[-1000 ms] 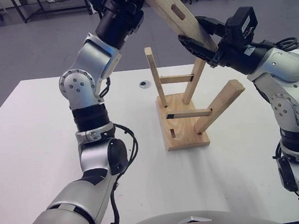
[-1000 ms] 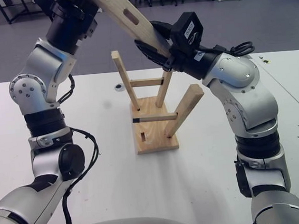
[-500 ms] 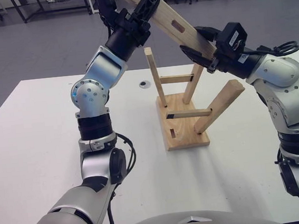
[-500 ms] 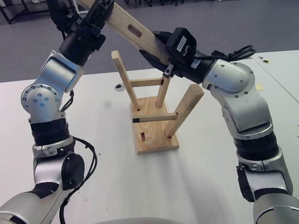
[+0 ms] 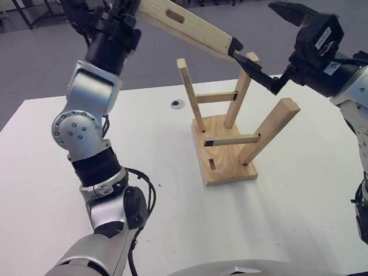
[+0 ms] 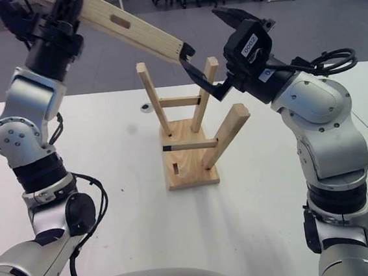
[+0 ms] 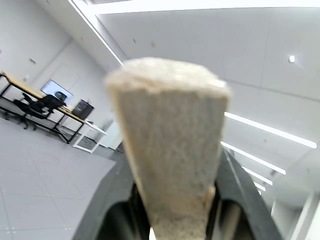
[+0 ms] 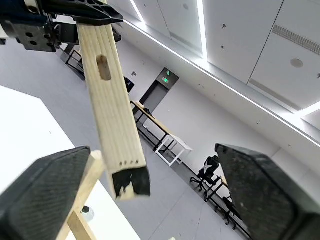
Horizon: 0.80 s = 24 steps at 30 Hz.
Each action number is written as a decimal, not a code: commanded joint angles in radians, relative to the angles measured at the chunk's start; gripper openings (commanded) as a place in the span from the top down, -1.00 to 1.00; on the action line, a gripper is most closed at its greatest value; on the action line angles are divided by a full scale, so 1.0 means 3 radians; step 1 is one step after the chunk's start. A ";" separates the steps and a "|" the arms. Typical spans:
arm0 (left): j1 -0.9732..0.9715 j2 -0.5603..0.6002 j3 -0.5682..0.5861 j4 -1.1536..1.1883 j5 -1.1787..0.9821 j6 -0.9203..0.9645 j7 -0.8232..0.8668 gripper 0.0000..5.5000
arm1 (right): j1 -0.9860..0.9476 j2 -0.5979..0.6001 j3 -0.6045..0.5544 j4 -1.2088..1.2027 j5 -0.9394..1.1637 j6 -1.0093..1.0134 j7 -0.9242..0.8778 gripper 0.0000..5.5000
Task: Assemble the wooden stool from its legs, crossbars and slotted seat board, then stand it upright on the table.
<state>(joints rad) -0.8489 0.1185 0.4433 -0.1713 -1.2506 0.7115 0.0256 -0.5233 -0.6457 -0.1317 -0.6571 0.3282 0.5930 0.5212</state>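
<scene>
Wood fills the closed left fingers [image 7: 245, 210]: the upper end of the loose leg [image 5: 186, 21], at 11 o'clock. Its long axis slopes down toward 4 o'clock, dark tip beside the spread, empty right fingers [image 8: 45, 200]; the upturned seat board [image 5: 229, 169] lies on the desk [image 5: 36, 159] at 6 o'clock from that tip.

Bright, even light from long white ceiling strips [image 8: 201, 20]; only soft, faint shadows on the white tabletop [image 5: 30, 166]. The near pale wooden leg end [image 7: 170, 140] is blurred.
</scene>
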 commanded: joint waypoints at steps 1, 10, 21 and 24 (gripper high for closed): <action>0.0121 0.0220 0.0141 -0.0118 -0.0192 0.0025 0.0275 0.63 | -0.0126 0.0109 -0.0219 -0.0110 0.0251 0.0123 -0.0134 -0.95; 0.1796 0.0778 0.0205 -0.1218 -0.0972 0.0347 0.0893 0.63 | 0.0841 -0.0227 -0.0961 0.0487 0.0003 0.0174 -0.0284 -0.96; 0.2840 0.0080 -0.0495 -0.1424 -0.0261 -0.0200 0.1331 0.63 | 0.1346 0.0407 0.1249 0.2540 -0.1572 -0.0805 -0.0397 -0.96; 0.2979 -0.0028 -0.0597 -0.1489 -0.0152 -0.0294 0.1403 0.63 | 0.1447 0.0526 0.1506 0.2139 -0.1537 -0.0812 -0.0182 -0.96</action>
<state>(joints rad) 0.0351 0.1347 0.2864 -0.5981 -1.3214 0.6448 0.4272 -0.1434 -0.5167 0.2521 0.0199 -0.1347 0.3263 0.4077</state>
